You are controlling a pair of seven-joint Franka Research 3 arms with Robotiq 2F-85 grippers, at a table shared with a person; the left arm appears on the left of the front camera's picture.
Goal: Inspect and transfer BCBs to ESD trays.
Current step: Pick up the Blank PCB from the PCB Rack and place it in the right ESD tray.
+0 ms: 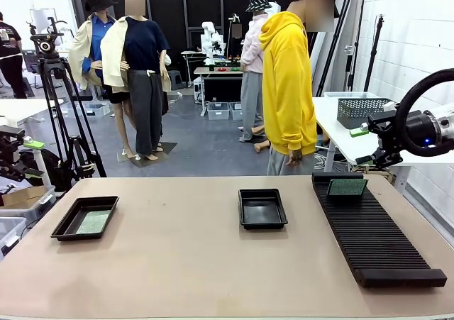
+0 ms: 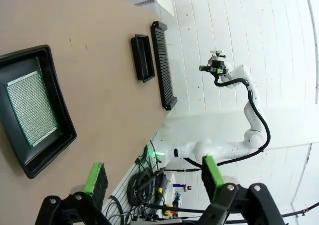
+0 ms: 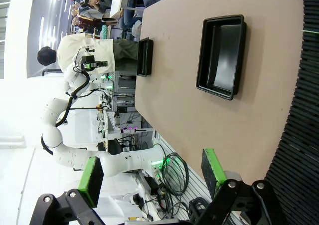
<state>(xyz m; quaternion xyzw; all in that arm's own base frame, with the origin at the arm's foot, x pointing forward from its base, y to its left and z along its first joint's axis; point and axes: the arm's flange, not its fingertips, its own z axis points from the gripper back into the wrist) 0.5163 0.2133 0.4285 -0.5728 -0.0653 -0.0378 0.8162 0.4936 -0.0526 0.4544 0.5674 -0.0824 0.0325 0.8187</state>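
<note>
Left gripper (image 2: 152,167): jaws spread to full width. In the left wrist view both green pads (image 2: 94,179) stand clear in the air at the bottom of the frame. They grasp nothing and touch nothing.

Right gripper (image 3: 152,172): likewise released, with its fingers wide apart and open air between them. In the front view it hangs at the right edge of the frame, above and apart from the upper end of the ribbed black rack (image 1: 376,231). It is in contact with neither the rack nor the table (image 1: 184,277).

First BCB (image 1: 94,222): lies flat on the floor of the ESD tray at lower left (image 1: 62,228). In the left wrist view this board sits inside the rim at the left of the frame, its fine grid face up.

Second BCB (image 1: 347,187): rests at the upper end of the rack, right of centre. It stands upright in a slot, leaning slightly.

Second ESD tray (image 1: 262,224): at the middle of the table, just left of the rack and well apart from the first tray. Its glossy floor is bare.

A person in a yellow hoodie (image 1: 287,86) stands beyond the far edge of the table, with hands down at the sides.
</note>
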